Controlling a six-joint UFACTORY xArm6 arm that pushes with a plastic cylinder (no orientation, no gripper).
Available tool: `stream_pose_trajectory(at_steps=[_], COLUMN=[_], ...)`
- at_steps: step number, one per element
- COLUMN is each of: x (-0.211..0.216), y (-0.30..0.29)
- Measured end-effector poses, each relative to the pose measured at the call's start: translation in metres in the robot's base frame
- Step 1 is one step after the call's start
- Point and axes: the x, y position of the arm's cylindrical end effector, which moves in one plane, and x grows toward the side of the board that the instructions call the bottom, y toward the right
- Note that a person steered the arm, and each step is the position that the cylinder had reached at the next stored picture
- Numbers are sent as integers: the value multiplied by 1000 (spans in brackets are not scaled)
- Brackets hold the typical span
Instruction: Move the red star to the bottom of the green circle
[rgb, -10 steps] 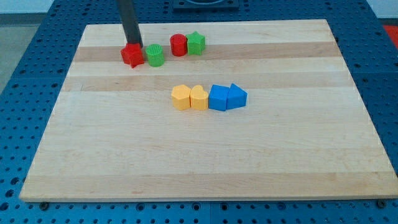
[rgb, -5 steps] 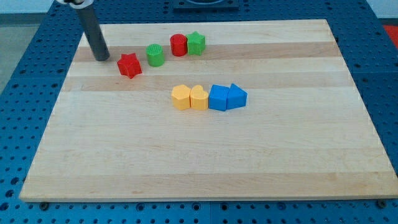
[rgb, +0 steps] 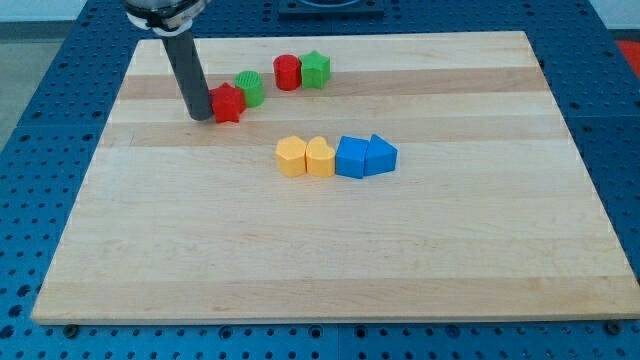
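My tip has swung in from the far left and now presses the red star's left side; no gripper here, just a rod. The star has slid right, touching the green circle, just near-left of it.

Way to the view's right of the red star is blocked: green circle touches it up-right, and my tip is pressed on its left side. Further right in the same row, a red cylinder and green star stand touching; a narrow gap is seen btwn them and the circle. Below, mid-table, a tight row is formed by two yellow blocks and two blue blocks, w/ a clear strip left btwn rows. Free passage is offered directly below the circle, and across the lower half and right side.
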Motion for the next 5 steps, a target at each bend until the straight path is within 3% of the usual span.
stream_pose_trajectory(at_steps=[2, 4, 5], x=[6, 76, 113], y=[11, 15, 46])
